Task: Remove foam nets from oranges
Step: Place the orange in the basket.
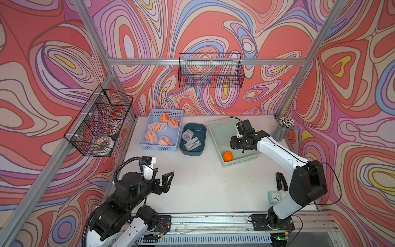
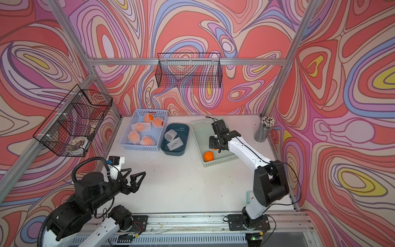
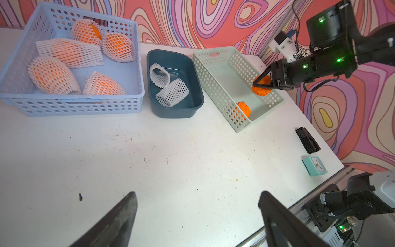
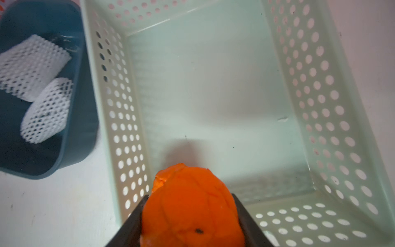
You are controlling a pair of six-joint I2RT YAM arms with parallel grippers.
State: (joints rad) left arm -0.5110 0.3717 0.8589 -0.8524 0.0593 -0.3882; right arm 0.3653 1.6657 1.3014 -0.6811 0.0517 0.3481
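Observation:
Several oranges [image 1: 151,136] still wrapped in white foam nets [image 3: 68,52] lie in the blue basket [image 1: 158,147] at the back left. Two empty foam nets [image 1: 192,143] [image 4: 46,111] lie in the dark teal tub [image 3: 175,112]. One bare orange [image 1: 227,156] [image 3: 243,108] rests in the pale green basket [image 1: 241,160] [image 4: 119,107]. My right gripper [image 4: 190,196] hangs over that basket, shut on a second bare orange [image 4: 192,213] [image 3: 261,88]. Near the front left my left gripper [image 3: 198,194] [image 1: 164,181] stands open above the table, holding nothing.
A cup of pens [image 1: 283,129] stands at the back right corner. A black device [image 1: 281,181] and a small teal clock [image 1: 274,196] lie near the right arm's base. Black wire baskets hang on the back wall [image 1: 210,70] and left wall [image 1: 100,122].

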